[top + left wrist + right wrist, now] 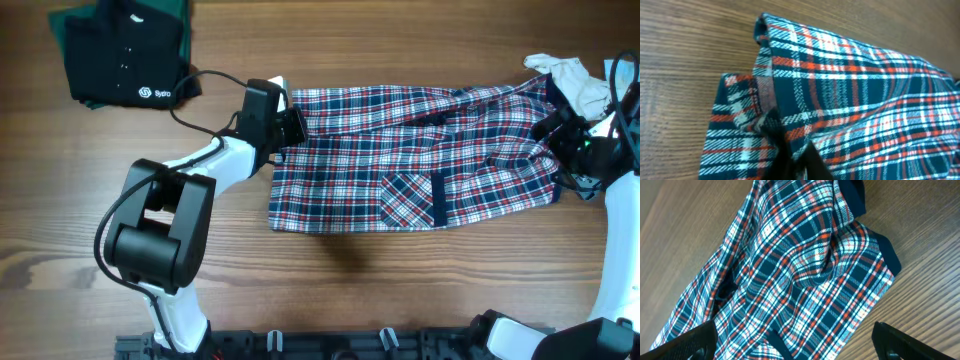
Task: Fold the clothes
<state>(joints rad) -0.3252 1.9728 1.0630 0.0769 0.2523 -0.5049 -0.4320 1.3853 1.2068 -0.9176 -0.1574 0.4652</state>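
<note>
A plaid shirt [420, 160] in navy, red and white lies spread across the middle of the table, chest pocket facing up. My left gripper [285, 128] is at the shirt's left end and is shut on a fold of the cloth [790, 145]. My right gripper [575, 150] hovers open over the shirt's right end; its two fingers stand wide apart on either side of the plaid [805, 280], holding nothing. The shirt's navy-trimmed edge [887, 255] lies on the bare wood.
A folded black shirt with a white logo [125, 55] lies on green cloth at the back left. A white garment [575, 80] lies bunched at the back right. Cables run along the left arm and the right edge.
</note>
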